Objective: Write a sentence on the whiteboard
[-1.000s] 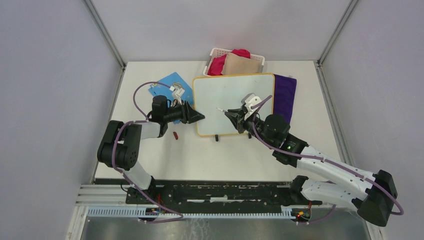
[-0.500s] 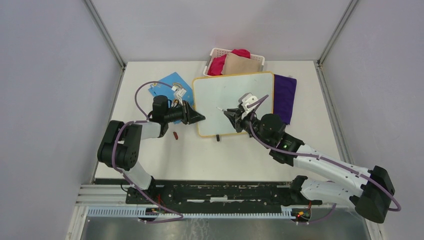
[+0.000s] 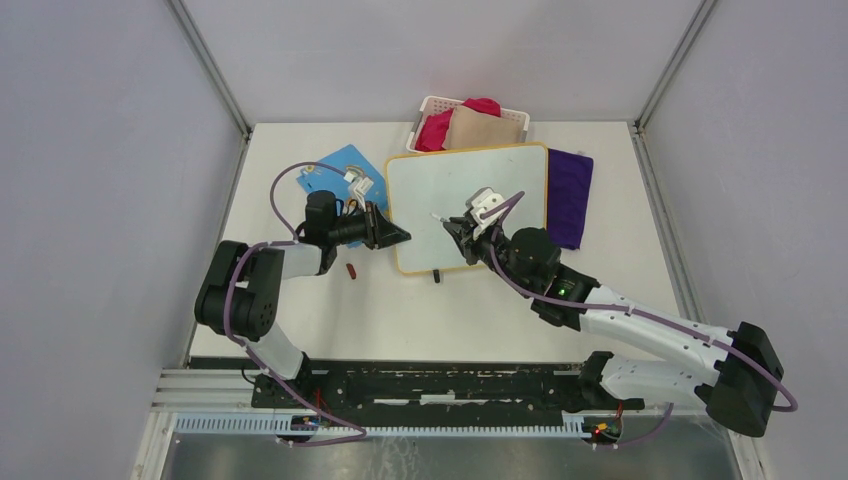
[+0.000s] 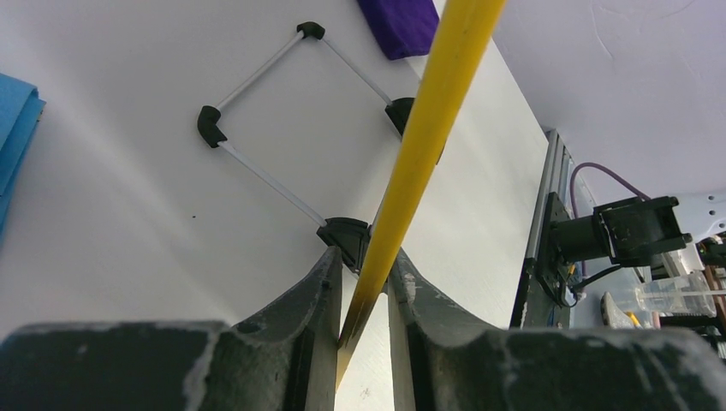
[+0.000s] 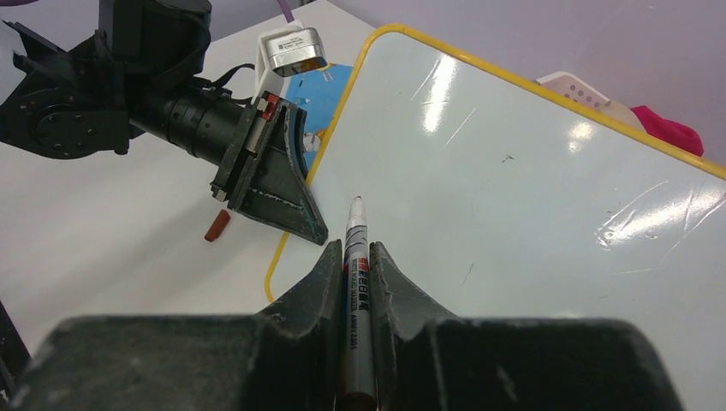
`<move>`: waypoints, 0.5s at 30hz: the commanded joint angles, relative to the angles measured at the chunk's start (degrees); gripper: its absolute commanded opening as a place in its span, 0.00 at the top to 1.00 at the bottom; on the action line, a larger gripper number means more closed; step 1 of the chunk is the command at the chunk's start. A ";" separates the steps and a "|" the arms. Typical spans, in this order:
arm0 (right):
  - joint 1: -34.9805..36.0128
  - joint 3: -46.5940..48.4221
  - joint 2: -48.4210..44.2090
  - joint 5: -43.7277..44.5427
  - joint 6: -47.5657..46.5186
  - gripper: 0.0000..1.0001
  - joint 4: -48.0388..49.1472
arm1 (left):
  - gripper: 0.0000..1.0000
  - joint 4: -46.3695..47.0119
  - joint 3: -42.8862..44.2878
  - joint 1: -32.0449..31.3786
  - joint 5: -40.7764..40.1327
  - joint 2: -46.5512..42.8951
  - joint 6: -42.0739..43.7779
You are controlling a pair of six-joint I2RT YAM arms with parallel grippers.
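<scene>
At table centre: the whiteboard (image 3: 440, 180) was found propped up on a stand between a blue card (image 3: 335, 165) and a purple cloth (image 3: 568, 195), its face blank; no word of the sentence was seen
Left gripper (image 4: 364, 265): closed narrowly on the board's yellow frame, at the left edge near the front corner
Right gripper (image 5: 353, 253): closed on a marker (image 5: 355, 224), tip uncapped and pointed at the board's left part; contact could not be confirmed
Step in hand: judged to be the first stroke
Method advised: the tip should be pressed lightly and held at a steady angle; the frame should be gripped firmly so that the board is not pushed along; room should be left for two lines
Materials: board face glossy, smooth, faintly scuffed; frame thin, round-cornered; marker barrel grey, cylindrical, printed; cloth matte
Loose item: a small red-brown piece (image 3: 351, 270), possibly the cap, was noted beside the frame
</scene>
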 commanded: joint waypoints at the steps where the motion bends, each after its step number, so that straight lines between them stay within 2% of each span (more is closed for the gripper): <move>1: 0.38 1.66 -0.64 1.74 -1.33 1.00 2.84 | 0.82 -0.56 1.72 0.10 -1.13 -1.48 2.62; 3: 0.42 1.47 -0.79 1.88 -1.44 1.00 2.72 | 0.70 -0.52 1.94 0.10 -0.73 -1.37 2.21; 5: 0.43 1.47 -0.87 1.87 -1.49 1.00 2.75 | 0.63 -0.52 2.09 0.03 -0.49 -1.39 2.02; 15: 0.39 2.28 0.22 1.26 -1.44 1.00 2.88 | 0.56 0.87 2.03 -0.15 0.32 -1.22 0.78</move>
